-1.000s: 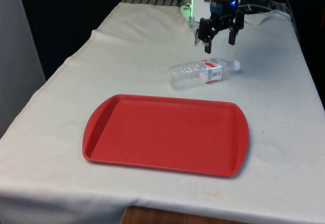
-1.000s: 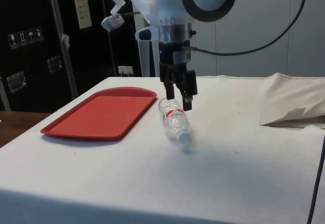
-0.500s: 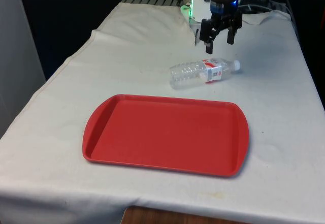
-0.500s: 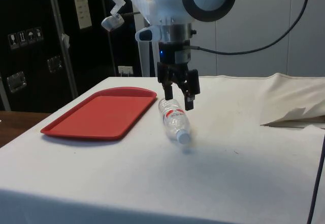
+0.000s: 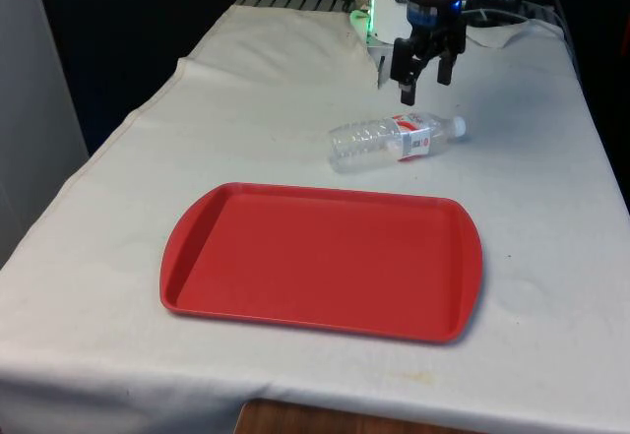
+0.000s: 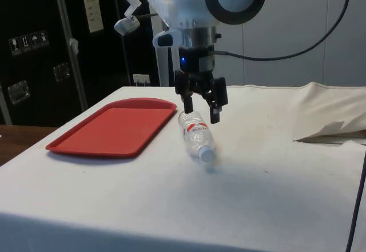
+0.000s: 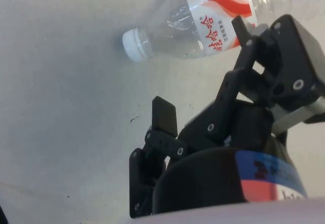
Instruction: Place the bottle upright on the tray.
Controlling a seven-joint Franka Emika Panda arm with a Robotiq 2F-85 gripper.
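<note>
Front view: I see the bottle [image 5: 396,140] lying on its side on the table [image 5: 551,257], just beyond the tray [image 5: 320,260]. Gripper [image 5: 426,78] hangs above the bottle, fingers apart, holding nothing.
Side view: gripper [image 6: 200,111] over the bottle [image 6: 197,135], beside the tray [image 6: 114,126].
Wrist view: bottle's [image 7: 203,21] cap clear of fingers [image 7: 165,116].
</note>
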